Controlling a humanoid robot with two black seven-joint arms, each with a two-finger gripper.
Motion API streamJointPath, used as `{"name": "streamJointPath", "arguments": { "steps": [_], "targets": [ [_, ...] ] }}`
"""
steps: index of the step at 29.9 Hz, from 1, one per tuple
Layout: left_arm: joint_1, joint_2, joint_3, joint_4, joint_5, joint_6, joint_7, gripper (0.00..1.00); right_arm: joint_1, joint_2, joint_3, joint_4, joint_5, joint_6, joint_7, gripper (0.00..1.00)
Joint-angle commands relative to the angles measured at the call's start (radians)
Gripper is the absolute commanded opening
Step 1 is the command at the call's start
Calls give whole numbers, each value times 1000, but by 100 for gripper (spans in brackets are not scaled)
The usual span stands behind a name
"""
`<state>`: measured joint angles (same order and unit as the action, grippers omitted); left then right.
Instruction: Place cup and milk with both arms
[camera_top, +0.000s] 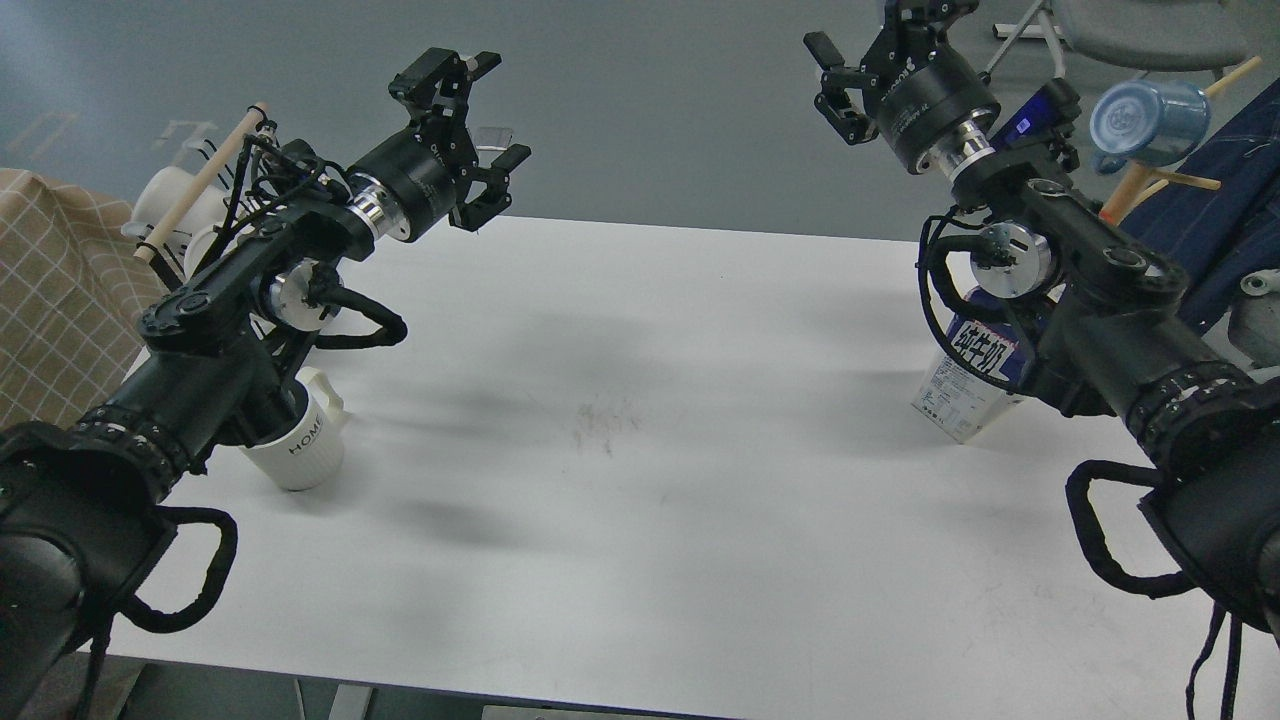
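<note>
The cup (305, 445), a white ribbed mug printed "HOME", stands on the white table (640, 480) at the left, partly hidden under my left forearm. The milk (972, 375), a blue and white carton with black characters, stands at the right, its top hidden behind my right arm. My left gripper (480, 125) hangs open above the table's far left edge, far above and beyond the cup, holding nothing. Raised past the far right edge, my right gripper (868, 60) is open and empty, well above the milk.
A wooden rack with plain white mugs (175, 205) stands behind the left arm. A blue mug (1145, 120) hangs on a wooden peg at the upper right, near dark blue cloth (1220, 230). A checked cloth (55, 290) lies at the left edge. A chair (1140, 30) stands at the back right.
</note>
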<state>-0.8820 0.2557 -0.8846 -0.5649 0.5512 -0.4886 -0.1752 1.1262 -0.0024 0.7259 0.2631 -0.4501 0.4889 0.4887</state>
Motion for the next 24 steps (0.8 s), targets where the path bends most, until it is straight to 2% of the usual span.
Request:
{"name": "streamJointPath", "arguments": {
  "steps": [1, 6, 10, 24],
  "targets": [
    [1, 4, -8, 0, -2, 0, -3, 98, -20, -1, 0, 2, 1, 0, 0, 100],
    [1, -3, -14, -18, -22, 0, -15, 98, -19, 2, 1, 4, 1, 0, 0, 100],
    [2, 8, 1, -90, -47, 0, -17, 98, -9, 2, 3, 2, 1, 0, 0, 100],
    [11, 17, -14, -116, -57, 0, -18, 98, -5, 2, 4, 4, 1, 0, 0, 100]
  ]
}}
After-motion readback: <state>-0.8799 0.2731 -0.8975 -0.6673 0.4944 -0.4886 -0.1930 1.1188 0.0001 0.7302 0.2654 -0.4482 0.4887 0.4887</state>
